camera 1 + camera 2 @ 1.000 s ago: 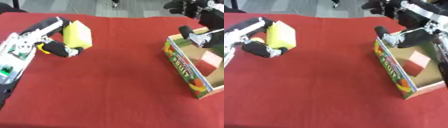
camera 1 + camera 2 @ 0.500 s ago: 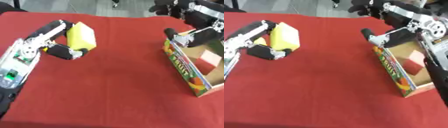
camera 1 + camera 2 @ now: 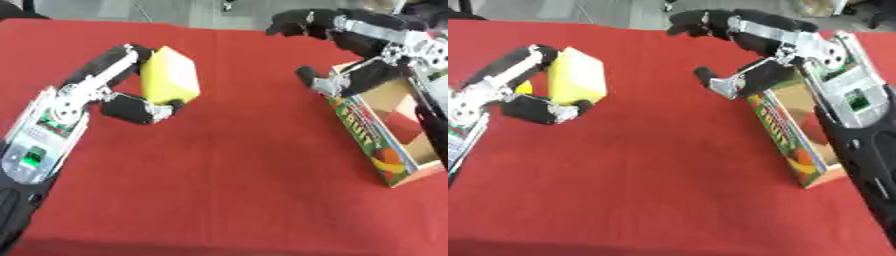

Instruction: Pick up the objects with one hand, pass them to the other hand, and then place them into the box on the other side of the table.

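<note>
Yellow rectangular sponge block (image 3: 171,75): pinched between fingers and thumb of left robot hand (image 3: 122,95), above red worktop (image 3: 236,165).
Right robot hand (image 3: 750,55): spread wide, empty, beside cardboard box (image 3: 794,135).

Lettering on the box (image 3: 367,131) reads FRUIT.

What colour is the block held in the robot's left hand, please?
The block is yellow, gripped by the left hand; clearest in the left eye view.

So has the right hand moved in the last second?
Yes. The right hand has swung out from over the box toward the table's middle, and is now open past the box's near wall, facing the yellow block in the left hand.
</note>
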Robot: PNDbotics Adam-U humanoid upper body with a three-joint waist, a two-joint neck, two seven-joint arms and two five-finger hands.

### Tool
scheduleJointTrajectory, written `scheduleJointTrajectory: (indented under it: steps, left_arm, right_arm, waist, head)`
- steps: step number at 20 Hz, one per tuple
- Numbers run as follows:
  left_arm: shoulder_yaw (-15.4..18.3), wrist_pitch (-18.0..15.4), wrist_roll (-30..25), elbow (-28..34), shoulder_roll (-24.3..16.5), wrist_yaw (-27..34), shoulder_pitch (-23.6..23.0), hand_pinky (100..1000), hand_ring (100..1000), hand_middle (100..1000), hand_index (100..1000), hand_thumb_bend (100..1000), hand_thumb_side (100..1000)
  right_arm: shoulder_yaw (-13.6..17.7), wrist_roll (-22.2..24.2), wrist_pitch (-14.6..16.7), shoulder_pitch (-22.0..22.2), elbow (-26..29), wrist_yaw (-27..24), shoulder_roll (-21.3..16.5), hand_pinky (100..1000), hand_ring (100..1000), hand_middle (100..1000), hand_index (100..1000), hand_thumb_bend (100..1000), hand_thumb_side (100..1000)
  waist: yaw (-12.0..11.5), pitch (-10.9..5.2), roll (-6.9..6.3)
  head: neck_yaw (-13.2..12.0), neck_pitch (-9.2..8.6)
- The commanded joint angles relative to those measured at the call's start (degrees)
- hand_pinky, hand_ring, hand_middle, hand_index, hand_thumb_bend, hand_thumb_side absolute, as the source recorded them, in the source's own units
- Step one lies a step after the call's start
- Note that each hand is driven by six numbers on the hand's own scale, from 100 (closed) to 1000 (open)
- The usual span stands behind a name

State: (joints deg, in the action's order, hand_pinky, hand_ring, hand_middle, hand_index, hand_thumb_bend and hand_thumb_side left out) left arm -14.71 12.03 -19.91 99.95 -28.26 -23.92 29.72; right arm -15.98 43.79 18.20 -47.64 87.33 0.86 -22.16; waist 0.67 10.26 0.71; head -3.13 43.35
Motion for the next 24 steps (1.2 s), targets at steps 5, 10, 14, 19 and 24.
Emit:
scheduleJointTrajectory:
  steps: [5,10,14,19,24]
  left_arm:
    - [-0.21,-1.77,1.88,1.27,1.21,-0.8,0.53,707,583,531,533,100,233]
    - [-0.89,-2.9,2.82,2.06,2.83,-2.63,0.44,707,583,530,532,100,220]
    - [-1.21,-3.5,3.44,2.39,4.51,-3.84,0.23,707,583,530,531,100,201]
    - [-1.41,-4.37,4.19,2.11,5.96,-7.59,0.23,707,587,532,529,100,161]
    - [-1.7,-4.86,4.45,0.62,7.62,-9.99,0.76,695,586,530,528,100,159]
  right_arm:
    - [-0.58,-0.23,0.79,-3.06,-0.1,5.23,1.66,984,1000,882,1000,100,100]
    - [-1.46,-1.19,-0.2,-3.84,-1.06,10.56,3.74,989,1000,868,1000,100,100]
    - [-2.0,-1.85,-1.72,-3.97,-2.03,14.31,5.62,992,1000,851,1000,100,100]
    - [-2.48,-0.88,-2.85,-3.6,-3.03,16.05,6.57,1000,1000,842,1000,159,135]
    - [-2.78,-0.33,-3.57,-3.85,-2.25,14.82,6.77,1000,1000,841,1000,229,200]
  waist:
    - [-0.1,-1.13,-0.14]
    - [-0.34,-0.95,-0.17]
    - [-0.57,-0.87,-0.13]
    - [-0.74,-0.73,-0.02]
    - [-0.85,-0.57,0.01]
  head:
    - [0.39,0.54]
    - [0.26,-0.04]
    - [0.24,0.54]
    - [0.1,0.61]
    - [0.24,0.6]
